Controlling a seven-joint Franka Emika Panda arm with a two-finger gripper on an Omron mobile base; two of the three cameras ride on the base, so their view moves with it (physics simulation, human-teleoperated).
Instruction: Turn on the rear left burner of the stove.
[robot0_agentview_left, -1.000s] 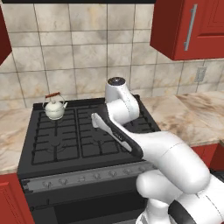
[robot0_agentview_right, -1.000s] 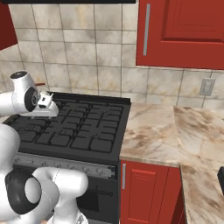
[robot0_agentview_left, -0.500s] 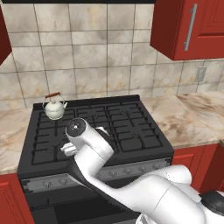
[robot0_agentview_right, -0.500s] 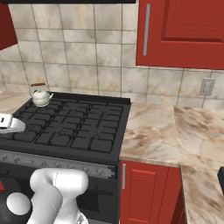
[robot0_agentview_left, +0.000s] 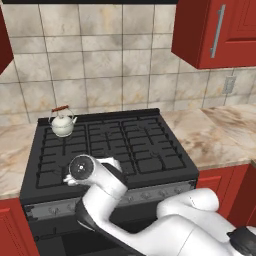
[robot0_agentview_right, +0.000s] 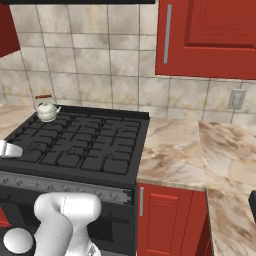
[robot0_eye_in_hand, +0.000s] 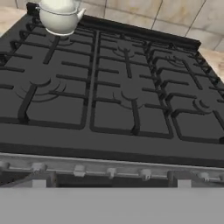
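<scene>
From the left base view I see the stove (robot0_agentview_left: 107, 147) between marble counters (robot0_agentview_left: 220, 132), a white kettle (robot0_agentview_left: 62, 123) sitting on the rear left burner (robot0_agentview_left: 64, 134), and my arm bent low over the front knob strip (robot0_agentview_left: 150, 194).

In the right base view the kettle sits at the stove's back-left corner.

In the hand view the gripper (robot0_eye_in_hand: 111, 184) hangs just before the knobs (robot0_eye_in_hand: 79, 170), its fingers spread wide on nothing.
</scene>
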